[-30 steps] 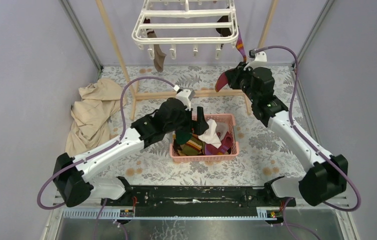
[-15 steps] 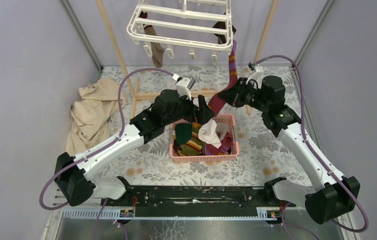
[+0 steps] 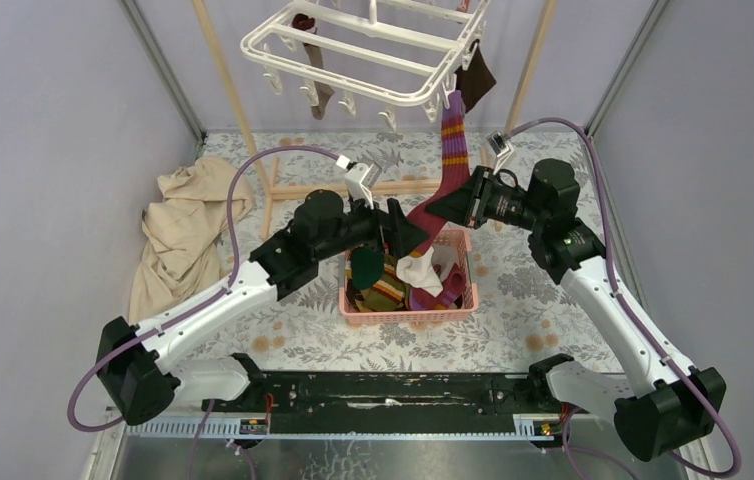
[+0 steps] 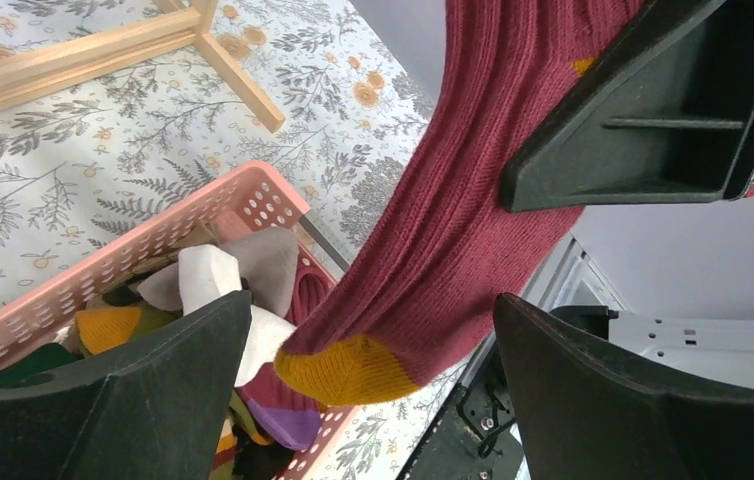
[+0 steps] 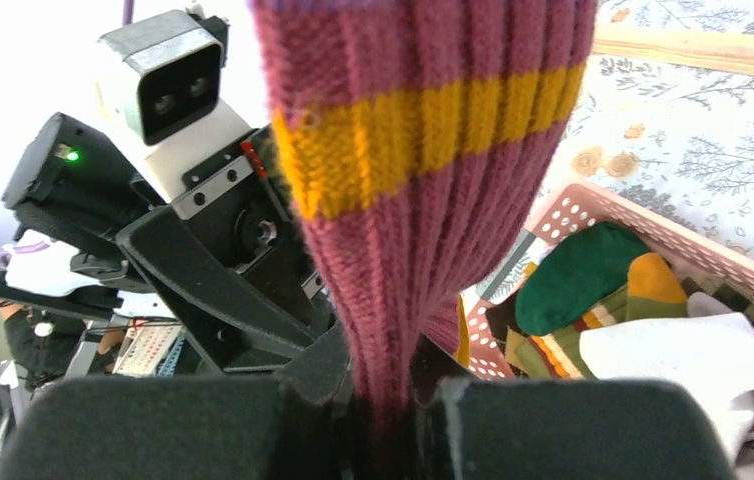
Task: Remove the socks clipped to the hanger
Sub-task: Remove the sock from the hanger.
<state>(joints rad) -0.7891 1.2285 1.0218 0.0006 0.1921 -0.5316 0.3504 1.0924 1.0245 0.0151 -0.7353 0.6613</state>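
Floral-print tabletop [image 3: 293, 335], lilac walls on three sides.

Top view: white hanger [image 3: 373, 45] hangs tilted at the far end, between the poles of a wooden frame [image 3: 223, 85]. A brown sock [image 3: 318, 85] and a dark sock [image 3: 476, 78] dangle from it. A striped sock [image 3: 450, 140], maroon with yellow and purple bands, runs taut from the hanger's near right corner down to the right gripper [image 3: 461, 200]. Whether a clip grips its top, I cannot tell. The left gripper [image 3: 405, 232] hovers over the far rim of a pink basket [image 3: 408, 313] that holds a heap of loose socks [image 3: 393, 290]. A beige cloth [image 3: 183, 220] lies crumpled at the left.

Left wrist view: both black fingers stand wide apart. The striped sock's yellow toe hangs between them above the basket; contact with either finger is not evident.

Right wrist view: jaws are pinched nearly together on the striped sock, the fabric bunched between them, with a yellow band just above. The basket sits below to the right.
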